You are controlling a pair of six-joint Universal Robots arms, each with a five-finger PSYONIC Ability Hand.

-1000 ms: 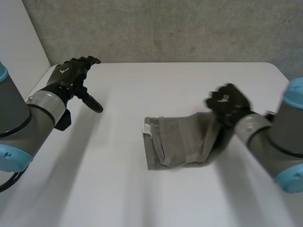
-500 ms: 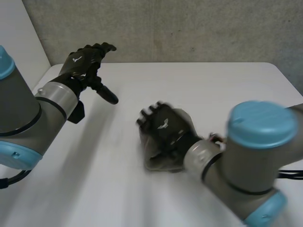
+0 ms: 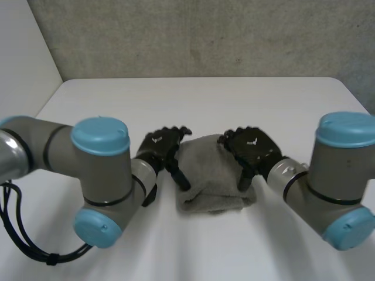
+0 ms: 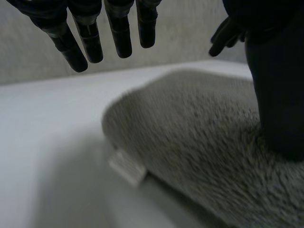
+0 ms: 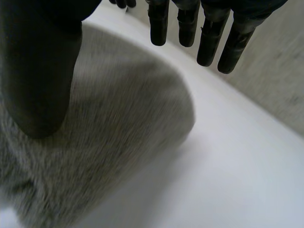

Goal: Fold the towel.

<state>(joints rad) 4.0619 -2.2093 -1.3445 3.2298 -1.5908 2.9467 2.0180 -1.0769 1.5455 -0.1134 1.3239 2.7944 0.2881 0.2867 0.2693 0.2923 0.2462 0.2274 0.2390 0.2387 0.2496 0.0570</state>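
Note:
A grey towel (image 3: 212,175) lies folded into a compact bundle in the middle of the white table (image 3: 193,102). My left hand (image 3: 159,145) is at its left edge, open. In the left wrist view its straight fingers (image 4: 95,33) hover above the cloth while its thumb (image 4: 278,95) rests on the towel (image 4: 190,142). A white label (image 4: 127,167) sticks out from under the fold there. My right hand (image 3: 253,147) sits at the towel's right edge, open. Its fingers (image 5: 209,33) are spread over the cloth's edge and its thumb (image 5: 38,76) presses the towel (image 5: 128,114).
Both arms reach in from the left and right sides, elbows (image 3: 99,137) (image 3: 345,132) low over the table's front. A grey wall runs behind the table's far edge (image 3: 199,77). White tabletop lies on all sides of the towel.
The right hand carried the towel's right part over to the left, then came back to the right edge. The left hand came from the far left corner to the towel's left edge.

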